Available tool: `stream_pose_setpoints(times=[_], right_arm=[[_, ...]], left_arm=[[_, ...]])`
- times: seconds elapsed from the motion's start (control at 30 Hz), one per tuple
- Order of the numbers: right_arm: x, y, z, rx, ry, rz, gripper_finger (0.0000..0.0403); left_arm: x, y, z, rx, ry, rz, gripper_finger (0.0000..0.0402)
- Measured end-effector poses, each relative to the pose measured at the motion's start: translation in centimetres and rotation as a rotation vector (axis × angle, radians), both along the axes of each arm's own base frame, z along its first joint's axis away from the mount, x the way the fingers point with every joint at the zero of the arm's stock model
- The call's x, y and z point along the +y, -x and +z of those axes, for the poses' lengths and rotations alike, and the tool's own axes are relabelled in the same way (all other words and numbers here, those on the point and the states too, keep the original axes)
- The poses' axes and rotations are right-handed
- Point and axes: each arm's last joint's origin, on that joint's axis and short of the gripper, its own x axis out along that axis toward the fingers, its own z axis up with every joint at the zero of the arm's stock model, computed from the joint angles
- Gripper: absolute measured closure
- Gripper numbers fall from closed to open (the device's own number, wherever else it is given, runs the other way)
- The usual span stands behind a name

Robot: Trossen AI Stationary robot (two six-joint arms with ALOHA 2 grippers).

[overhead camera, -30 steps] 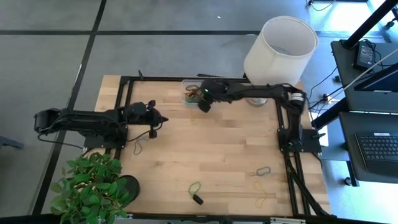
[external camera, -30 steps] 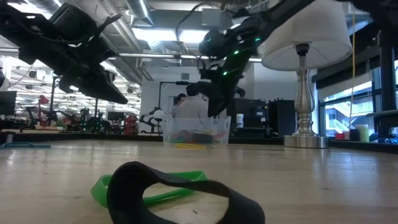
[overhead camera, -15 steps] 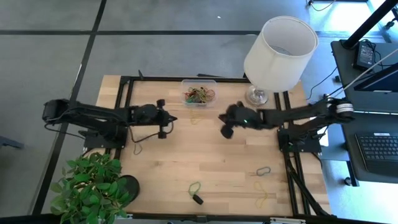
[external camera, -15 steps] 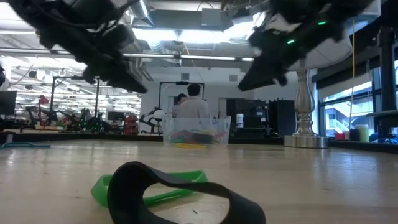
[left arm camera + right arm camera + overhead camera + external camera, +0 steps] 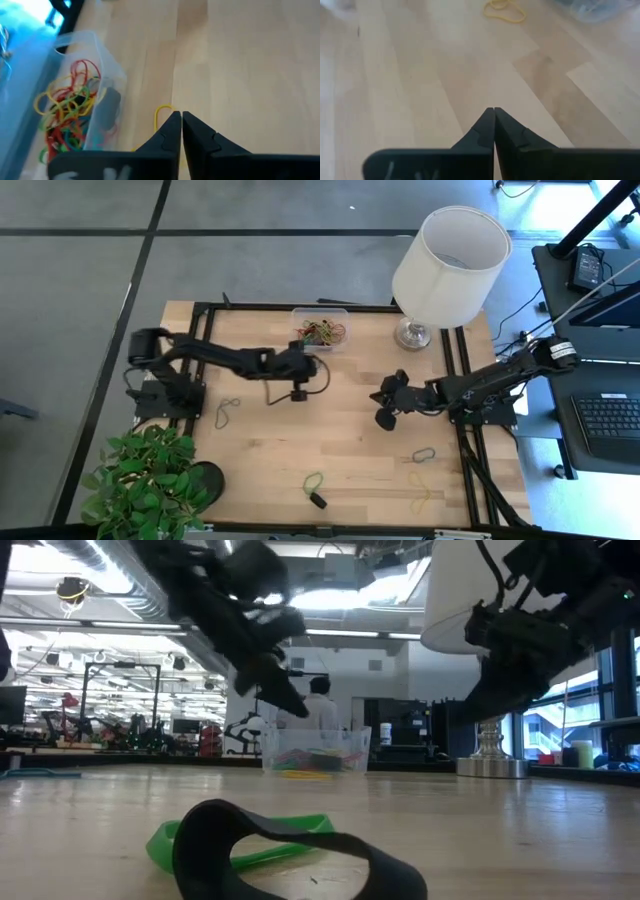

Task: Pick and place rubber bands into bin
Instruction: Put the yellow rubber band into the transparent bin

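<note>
Starting at your left, the plant (image 5: 145, 480) overhangs the worktop's (image 5: 340, 430) near left corner, and a grey band (image 5: 227, 413) lies on bare wood beside the left arm's base, well behind the left gripper (image 5: 318, 374). That gripper hangs over the wood just short of the bin (image 5: 320, 329), its fingers (image 5: 167, 135) pressed together with nothing between them. In the left wrist view you see the bin's clear wall just beside the fingertips, holding a tangle of red, yellow and green bands (image 5: 67, 115), and one yellow band (image 5: 162, 114) lying on the wood right at the tips, outside the bin.

Between the two grippers the worktop is open wood. Toward the near edge lie a green band (image 5: 314, 482) with a black band (image 5: 290, 850) against it, both well apart from either gripper.

The right gripper (image 5: 382, 408) hangs above the wood right of centre, fingers (image 5: 482, 131) closed together and empty. Its wrist view shows bare planks ahead and a loose yellow band (image 5: 505, 11) far beyond the tips. Another grey band (image 5: 424, 454) and a yellow one (image 5: 421, 490) lie toward the near right corner. The lamp (image 5: 450, 260) stands at the far right edge, beside the bin.
</note>
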Motion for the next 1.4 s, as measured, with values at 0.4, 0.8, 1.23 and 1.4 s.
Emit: stream_pose_setpoints(times=[0.4,0.8,1.23,1.4], right_arm=[[0.0,0.0,0.0,0.006,0.024,0.02,0.0378],[0.0,0.0,0.0,-0.001,0.022,0.02,0.0377],[0.0,0.0,0.0,-0.002,0.022,0.021,0.0377],[0.0,0.0,0.0,0.0,0.023,0.021,0.0377]], left_arm=[[3.1,-3.5,-4.1,0.201,0.175,0.302,0.0295],[3.2,-3.4,-5.6,0.231,0.215,0.37,0.0306],[0.7,-3.1,-2.6,0.272,0.229,0.214,0.0399],[0.9,-2.4,1.4,0.209,0.21,0.206,0.04]])
